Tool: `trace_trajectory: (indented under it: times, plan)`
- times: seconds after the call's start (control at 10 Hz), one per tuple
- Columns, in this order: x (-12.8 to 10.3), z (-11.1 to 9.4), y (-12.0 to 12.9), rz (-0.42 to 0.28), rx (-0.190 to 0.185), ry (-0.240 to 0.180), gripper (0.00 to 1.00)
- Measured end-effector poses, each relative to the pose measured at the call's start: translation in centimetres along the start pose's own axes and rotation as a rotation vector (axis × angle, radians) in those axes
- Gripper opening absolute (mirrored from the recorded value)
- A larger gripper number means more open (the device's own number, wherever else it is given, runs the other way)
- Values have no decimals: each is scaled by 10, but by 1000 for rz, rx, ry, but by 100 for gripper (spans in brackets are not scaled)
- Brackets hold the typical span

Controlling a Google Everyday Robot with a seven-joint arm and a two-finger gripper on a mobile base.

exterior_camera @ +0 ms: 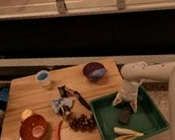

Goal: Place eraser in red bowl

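Observation:
The eraser (124, 115) is a small dark block lying in the middle of the green tray (158, 119). My gripper (126, 101) hangs from the white arm at the right and points down into the tray, right above the eraser. The red bowl (34, 128) sits at the front left of the wooden table, far to the left of the gripper, with a pale inside.
Pale banana-like pieces (123, 134) lie at the tray's front. A grape cluster (81, 122), an orange carrot-like stick (57, 139), a dark purple bowl (95, 70), a blue-and-white cup (43, 77) and wrappers (64, 105) lie on the table. A dark wall stands behind.

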Motion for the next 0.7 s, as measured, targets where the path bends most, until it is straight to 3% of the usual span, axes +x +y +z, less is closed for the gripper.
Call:
trace_trajectory:
  times: [0.3,0.5,0.7]
  plan:
    - [-4,-12,-5,18,-5,-33,26]
    - [-7,-36,-7,26,-12,-81,6]
    - [-13,-71,-8,35,-28,-149,0]
